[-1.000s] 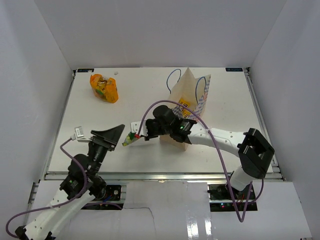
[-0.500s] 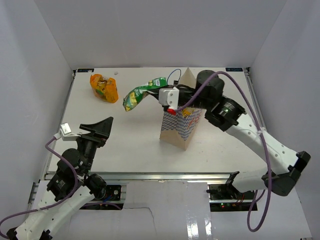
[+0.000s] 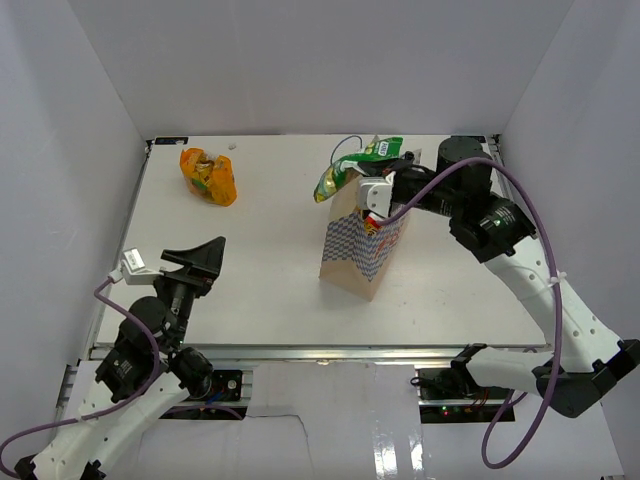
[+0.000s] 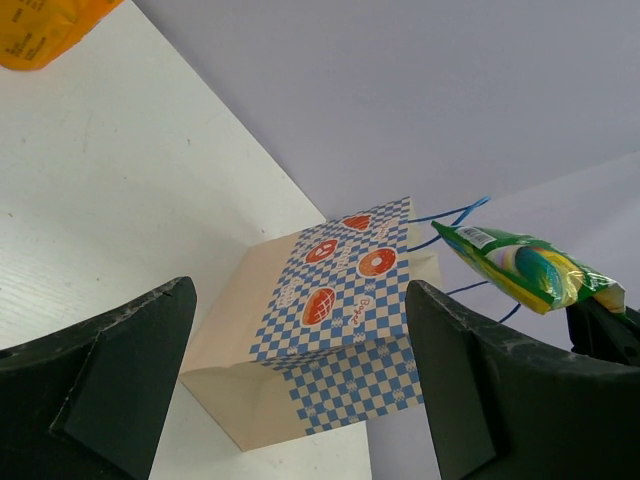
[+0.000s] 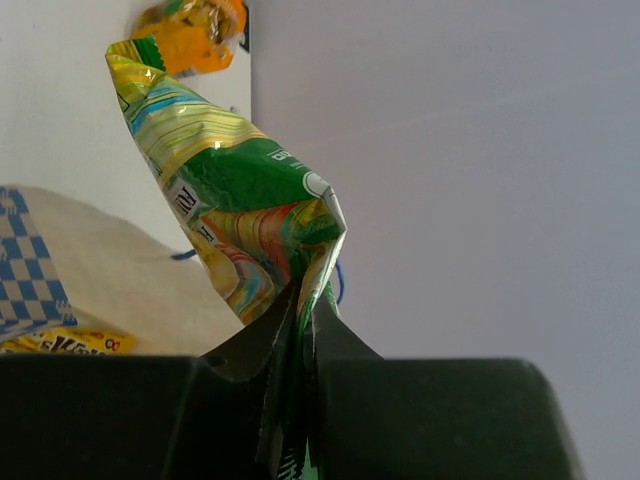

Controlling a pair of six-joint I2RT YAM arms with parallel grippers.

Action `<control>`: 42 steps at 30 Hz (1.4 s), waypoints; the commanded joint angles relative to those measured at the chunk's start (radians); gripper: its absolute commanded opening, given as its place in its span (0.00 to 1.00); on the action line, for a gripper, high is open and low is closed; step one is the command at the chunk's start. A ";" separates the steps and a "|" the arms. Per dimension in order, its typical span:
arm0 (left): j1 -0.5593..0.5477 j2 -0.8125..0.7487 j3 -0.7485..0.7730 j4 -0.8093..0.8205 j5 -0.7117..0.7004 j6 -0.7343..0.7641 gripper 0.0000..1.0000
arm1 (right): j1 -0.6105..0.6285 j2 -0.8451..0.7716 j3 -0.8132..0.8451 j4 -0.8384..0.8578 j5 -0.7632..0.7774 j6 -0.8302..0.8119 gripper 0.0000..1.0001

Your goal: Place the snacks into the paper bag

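My right gripper point(image 3: 384, 172) is shut on a green snack packet point(image 3: 357, 165), holding it in the air over the far rim of the paper bag point(image 3: 352, 250). The right wrist view shows the packet point(image 5: 250, 200) pinched by one edge between the closed jaws of that gripper point(image 5: 305, 300), above the tan bag point(image 5: 90, 270). A yellow candy pack point(image 5: 65, 343) lies in the bag's mouth. The orange-yellow crinkly bag point(image 3: 208, 175) lies at the far left of the table. My left gripper point(image 3: 187, 264) hangs open and empty at the near left, facing the bag point(image 4: 340, 300).
White walls close the table point(image 3: 250, 290) on the left, back and right. The bag's blue cord handles point(image 3: 345, 150) stick up beside the held packet. The orange-yellow bag point(image 4: 40, 25) shows at the top left corner of the left wrist view.
The right arm lifted the green packet from the table near the left gripper and carried it back and right, over the paper bag. The left arm shifted slightly to the left.
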 commanded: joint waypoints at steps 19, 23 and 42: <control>0.001 -0.036 -0.024 -0.075 -0.009 -0.036 0.97 | -0.078 -0.130 0.029 -0.034 -0.107 -0.086 0.08; 0.001 -0.040 -0.029 -0.073 -0.005 -0.037 0.97 | -0.078 -0.124 0.015 -0.060 -0.036 -0.164 0.08; 0.001 0.042 0.031 -0.108 -0.028 -0.037 0.98 | -0.092 -0.001 0.050 -0.224 0.164 -0.322 0.15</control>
